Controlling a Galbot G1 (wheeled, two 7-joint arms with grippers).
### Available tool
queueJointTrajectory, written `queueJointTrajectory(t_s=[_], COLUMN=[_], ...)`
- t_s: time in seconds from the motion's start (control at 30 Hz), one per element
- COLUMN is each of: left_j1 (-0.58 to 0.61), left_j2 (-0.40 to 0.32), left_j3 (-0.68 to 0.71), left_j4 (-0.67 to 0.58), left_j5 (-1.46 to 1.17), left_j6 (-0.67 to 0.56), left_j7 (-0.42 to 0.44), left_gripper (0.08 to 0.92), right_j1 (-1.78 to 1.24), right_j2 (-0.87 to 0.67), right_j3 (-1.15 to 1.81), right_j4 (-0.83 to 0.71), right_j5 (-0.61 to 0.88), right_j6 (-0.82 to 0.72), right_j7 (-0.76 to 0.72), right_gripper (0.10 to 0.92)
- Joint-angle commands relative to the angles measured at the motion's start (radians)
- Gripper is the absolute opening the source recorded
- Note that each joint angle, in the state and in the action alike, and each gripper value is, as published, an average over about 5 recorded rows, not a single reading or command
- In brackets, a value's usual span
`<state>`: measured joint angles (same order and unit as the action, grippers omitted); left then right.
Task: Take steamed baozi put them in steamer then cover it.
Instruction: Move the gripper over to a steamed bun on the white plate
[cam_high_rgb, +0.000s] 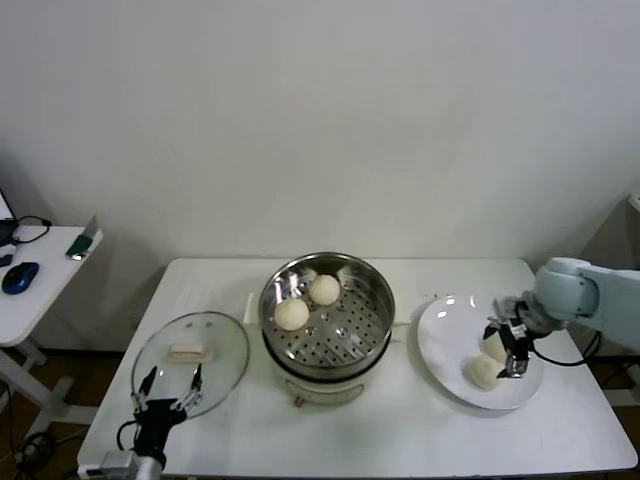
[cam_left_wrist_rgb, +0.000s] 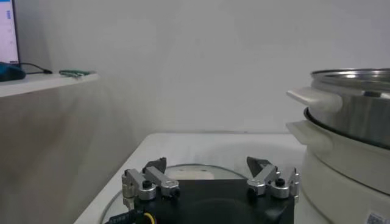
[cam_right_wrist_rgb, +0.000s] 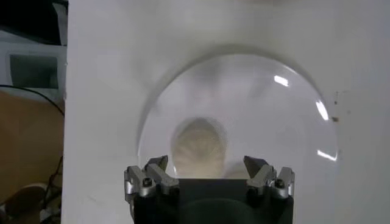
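Two steamed baozi (cam_high_rgb: 307, 302) sit in the steamer (cam_high_rgb: 372, 296) toward its 11 o'clock side, at the middle of the white surface (cam_high_rgb: 420, 430). At 3 o'clock from it, a white plate (cam_high_rgb: 440, 340) carries two more buns (cam_high_rgb: 486, 372). The right tool (cam_high_rgb: 508, 347) hangs over them, fingers apart, no bun between. The left tool (cam_high_rgb: 170, 388) waits, fingers apart, at the 6 o'clock edge of the glass lid (cam_high_rgb: 190, 350)

Plain white wall (cam_high_rgb: 320, 120) behind white table (cam_high_rgb: 200, 290) (side desk (cam_high_rgb: 35, 285) left).
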<state>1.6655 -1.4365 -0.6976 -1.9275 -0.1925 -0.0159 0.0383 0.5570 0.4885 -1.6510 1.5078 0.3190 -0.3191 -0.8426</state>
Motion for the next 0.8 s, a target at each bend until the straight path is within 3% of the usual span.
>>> queueJointTrajectory(t_s=[0.03, 0.6, 0.8], left_j1=[-0.001, -0.003, -0.005], left_j2=[-0.002, -0.001, -0.001], left_j3=[0.001, -0.004, -0.003], left_j4=[0.002, 0.01, 0.01], left_j5=[0.002, 0.0, 0.0], left_j6=[0.001, 0.0, 0.0], left_j7=[0.0, 0.0, -0.001], left_gripper=[0.823, 0.823, 0.823], right_j1=[-0.215, -0.305, -0.3], right_j2=[-0.006, 0.05, 0.05], right_j3=[0.168, 0.231, 0.234], right_j4=[-0.074, -0.128, -0.13], right_j5=[-0.071, -0.075, -0.077], right_j6=[-0.001, -0.022, -0.022], right_j7=[0.008, 0.018, 0.02], right_gripper=[0.823, 0.818, 0.704])
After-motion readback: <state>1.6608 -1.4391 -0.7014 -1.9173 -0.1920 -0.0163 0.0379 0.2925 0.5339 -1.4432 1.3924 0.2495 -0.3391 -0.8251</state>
